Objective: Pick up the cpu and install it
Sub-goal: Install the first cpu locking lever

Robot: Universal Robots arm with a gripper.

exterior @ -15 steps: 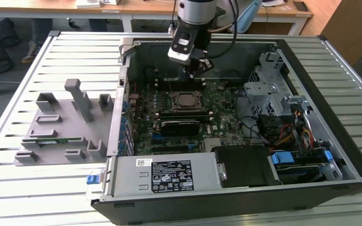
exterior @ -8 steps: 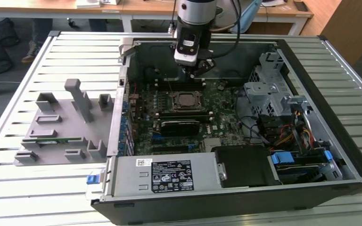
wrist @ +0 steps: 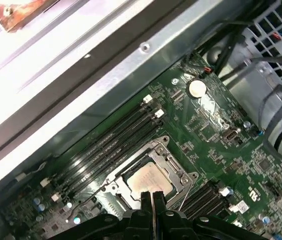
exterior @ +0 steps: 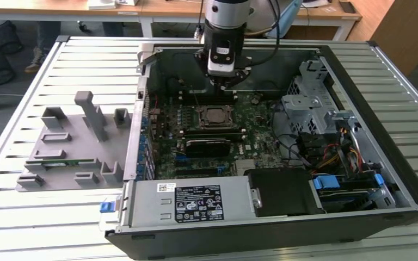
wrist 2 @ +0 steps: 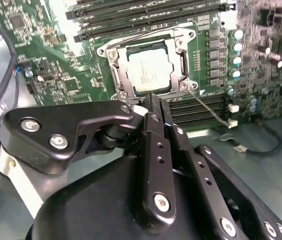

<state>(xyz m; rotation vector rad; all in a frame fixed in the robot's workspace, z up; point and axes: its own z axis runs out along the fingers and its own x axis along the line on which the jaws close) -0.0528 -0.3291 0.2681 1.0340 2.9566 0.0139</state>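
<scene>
In the exterior view, the gripper (exterior: 227, 81) is hanging over the open computer case (exterior: 405, 179), near the upper middle of the frame, with the arm reaching down from the top edge. The cpu (exterior: 214, 116) is sitting in its socket frame (exterior: 215, 128) on the green motherboard (exterior: 260, 130), just below the gripper in the picture and apart from it.

In the second wrist view, the jaws are pressing together with nothing between them, the gripper (wrist 2: 150, 100) showing at the frame's centre. The cpu (wrist 2: 149, 73) is lying flat inside the socket frame (wrist 2: 112, 62) in the upper middle of the picture, its silver top facing up. Long black memory slots (wrist 2: 145, 10) are running along the top of that frame.

In the first wrist view, the gripper (wrist: 151, 196) is pointing up from the bottom middle, and the cpu (wrist: 145, 179) is resting just above it in the picture.

Back in the exterior view, a grey parts holder (exterior: 71, 147) is standing on the slatted tabletop (exterior: 42, 228) at the left of the frame, right beside the case.
</scene>
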